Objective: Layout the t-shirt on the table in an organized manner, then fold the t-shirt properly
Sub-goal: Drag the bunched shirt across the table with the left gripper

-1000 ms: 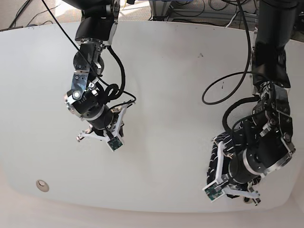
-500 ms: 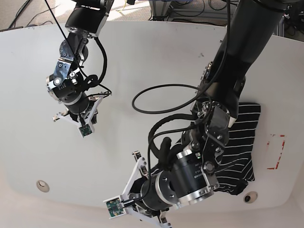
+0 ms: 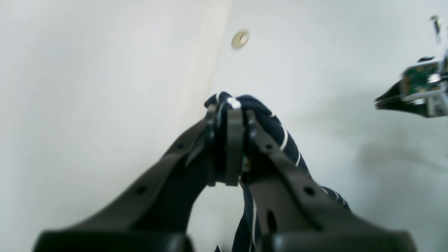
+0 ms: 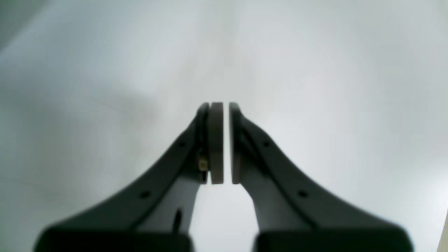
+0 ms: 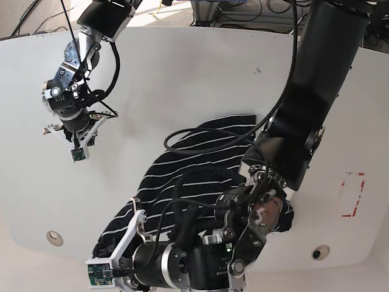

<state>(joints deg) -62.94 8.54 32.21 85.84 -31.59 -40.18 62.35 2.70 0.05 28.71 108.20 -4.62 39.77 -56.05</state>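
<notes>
One arm's jaws, the left gripper (image 3: 229, 140), pinch the t-shirt (image 5: 182, 182) mid-layout over the bench (image 5: 200, 79); right gripper (image 4: 222, 143) pressed together, empty; next, spreading it flat.

T-shirt (image 5: 182, 176): soft cloth, matt dark navy, thin white stripes, rumpled in folds. Table (image 5: 200, 79): smooth white top, faint sheen, hard-looking. Round fitting (image 3: 240, 38) near table edge: dull pale metal look. Left gripper (image 3: 229, 105): matt dark plastic fingers, grey pads. Right gripper (image 4: 220, 105): same matt dark plastic, pale grey pads. Cables (image 5: 200, 143): black, slightly glossy. Arm joints: shiny metal rings.
</notes>
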